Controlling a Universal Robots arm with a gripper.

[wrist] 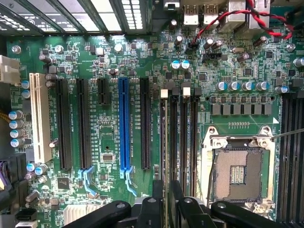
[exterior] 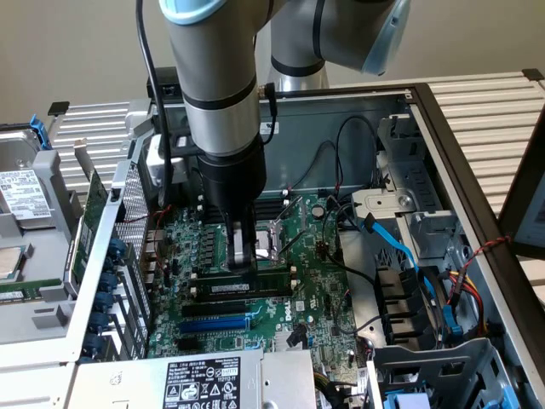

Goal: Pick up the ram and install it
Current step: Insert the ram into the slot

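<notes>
The ram [exterior: 255, 288] is a dark stick with a pale label strip. It stands on edge in a black slot of the green motherboard [exterior: 315, 281], in front of the CPU socket [exterior: 272, 239]. My gripper [exterior: 243, 262] comes straight down on its top edge, with the fingers close together on either side of it. In the wrist view the ram [wrist: 166, 142] appears edge-on as a thin line along the slot. It runs in between my black fingers [wrist: 156, 204], and my gripper [wrist: 166, 192] is not shut on it. Empty black slots [wrist: 185, 137] lie beside it.
The open case wall [exterior: 443, 145] rises at the exterior view's right, with blue and black cables [exterior: 400, 256] and a drive cage. A blue slot [exterior: 217, 324] and black slots [exterior: 234, 305] sit nearer the camera. A power supply [exterior: 204, 379] is in front, and a perforated bracket [exterior: 128, 247] stands at the left.
</notes>
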